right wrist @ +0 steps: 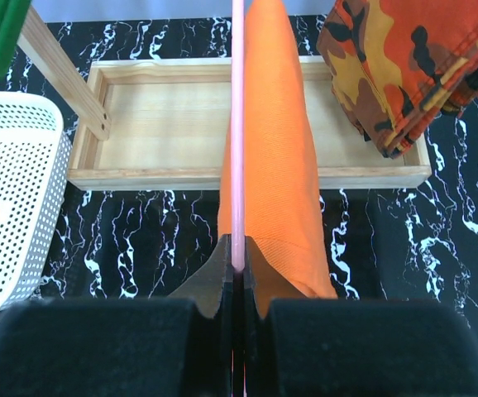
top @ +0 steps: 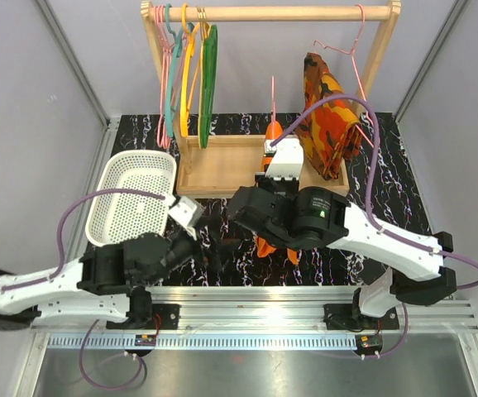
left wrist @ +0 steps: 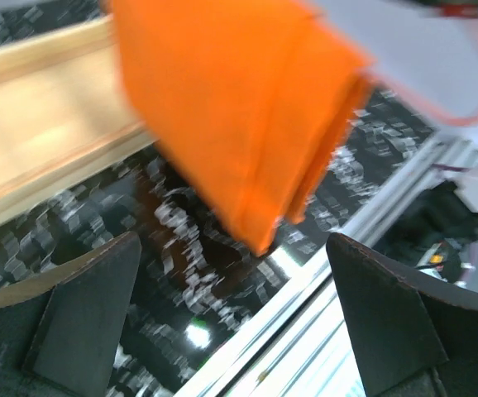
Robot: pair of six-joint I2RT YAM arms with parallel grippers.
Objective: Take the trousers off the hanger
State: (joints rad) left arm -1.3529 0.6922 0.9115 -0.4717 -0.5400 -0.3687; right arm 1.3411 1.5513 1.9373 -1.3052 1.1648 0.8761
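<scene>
Black marbled table (top: 396, 198) carries a white basket (top: 140, 155) at the left. Left gripper (left wrist: 235, 314) sits left of the trousers (left wrist: 231, 107), jaws spread wide, probably to take their hanging end. Right gripper (right wrist: 237, 273) pinches the pink hanger (right wrist: 237, 124) wire, holding the draped trousers clear of the table for pulling free.

I'm looking at a white perforated basket (top: 136, 211) sitting on the left of the black marbled tabletop (top: 388, 190), just beside the shallow wooden tray (top: 222, 165) that is forming the base of the wooden rack (top: 276, 13). A camouflage garment (top: 330, 124) is hanging from a pink wire hanger (top: 356, 58) at the rail's right end, drooping over the tray's right corner. At the left end, a pink (top: 163, 74), a teal (top: 173, 74), a yellow (top: 189, 74) and a green hanger (top: 209, 78) are hanging bunched together.
</scene>
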